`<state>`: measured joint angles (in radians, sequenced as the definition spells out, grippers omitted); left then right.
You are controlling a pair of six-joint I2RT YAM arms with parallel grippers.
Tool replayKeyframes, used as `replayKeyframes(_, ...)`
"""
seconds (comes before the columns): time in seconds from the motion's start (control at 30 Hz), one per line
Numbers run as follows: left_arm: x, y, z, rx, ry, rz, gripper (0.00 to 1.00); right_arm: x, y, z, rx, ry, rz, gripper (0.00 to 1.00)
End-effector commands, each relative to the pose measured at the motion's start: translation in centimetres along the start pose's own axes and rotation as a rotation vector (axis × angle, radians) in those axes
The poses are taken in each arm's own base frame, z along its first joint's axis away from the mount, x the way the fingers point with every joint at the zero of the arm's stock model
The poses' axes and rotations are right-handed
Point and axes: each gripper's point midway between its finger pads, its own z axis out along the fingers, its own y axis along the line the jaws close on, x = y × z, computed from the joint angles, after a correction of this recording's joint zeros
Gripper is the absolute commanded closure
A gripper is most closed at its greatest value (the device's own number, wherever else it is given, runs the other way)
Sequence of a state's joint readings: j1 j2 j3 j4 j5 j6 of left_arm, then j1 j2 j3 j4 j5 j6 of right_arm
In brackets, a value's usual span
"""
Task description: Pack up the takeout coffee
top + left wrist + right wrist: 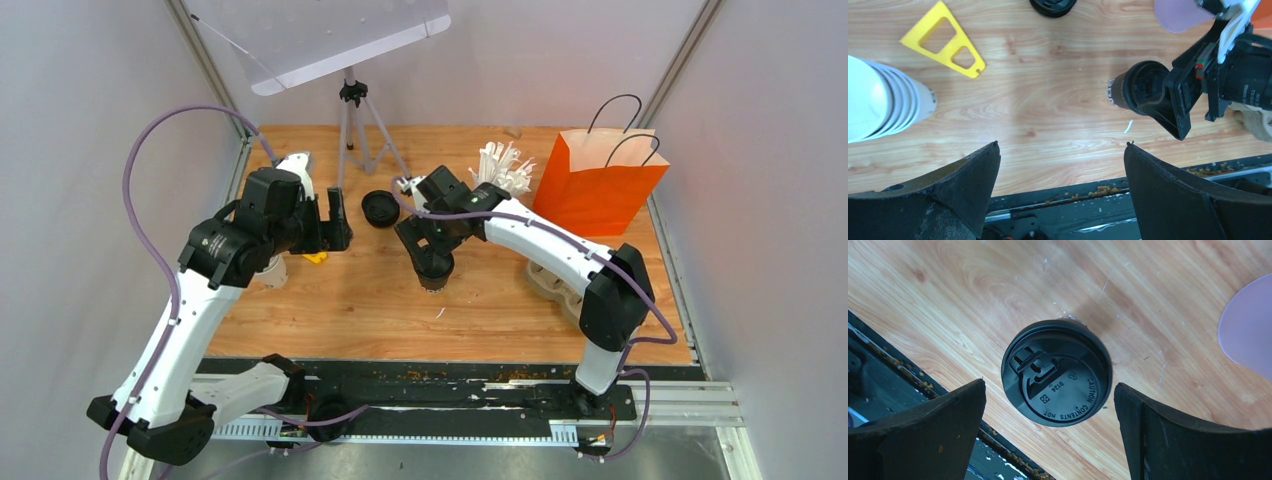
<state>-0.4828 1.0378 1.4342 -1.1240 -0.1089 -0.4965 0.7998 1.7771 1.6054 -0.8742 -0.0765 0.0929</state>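
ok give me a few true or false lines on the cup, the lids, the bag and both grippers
1. The right gripper is open over a lidded cup. True.
2. The left gripper is shut on a cup. False: it is open and holds nothing.
3. The orange bag lies flat on its side. False: it stands upright at the far right of the table.
4. A loose black lid lies by itself on the table. True.
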Motion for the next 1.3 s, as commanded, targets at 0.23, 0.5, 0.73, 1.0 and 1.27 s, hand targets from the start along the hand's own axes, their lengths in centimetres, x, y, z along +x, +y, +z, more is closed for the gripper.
replayKeyframes(0.23,-1.3,2.1,-3.0,-0.066,-0.102,0.081,0.00,0.4,-0.4,1.2,0.050,-0.034,-0.085,0.00)
replayKeyframes(0.5,-0.5,2.3,-3.1,-0.058,-0.116,0.047,0.00,1.3,-0.7,1.7,0.090,0.004,-0.103,0.05)
replayKeyframes(0.73,-0.3,2.3,-2.8,-0.054,-0.112,0.039,0.00,2.0,-0.4,1.9,0.075,0.024,-0.098,0.11)
replayKeyframes(1.0,-0.3,2.3,-2.4,-0.061,-0.113,0.030,0.00,2.3,0.3,2.2,0.037,0.034,-0.090,0.24)
replayKeyframes(1.27,-0.2,2.4,-1.6,-0.070,-0.103,0.037,0.00,2.8,0.1,2.6,0.038,0.048,-0.088,0.37)
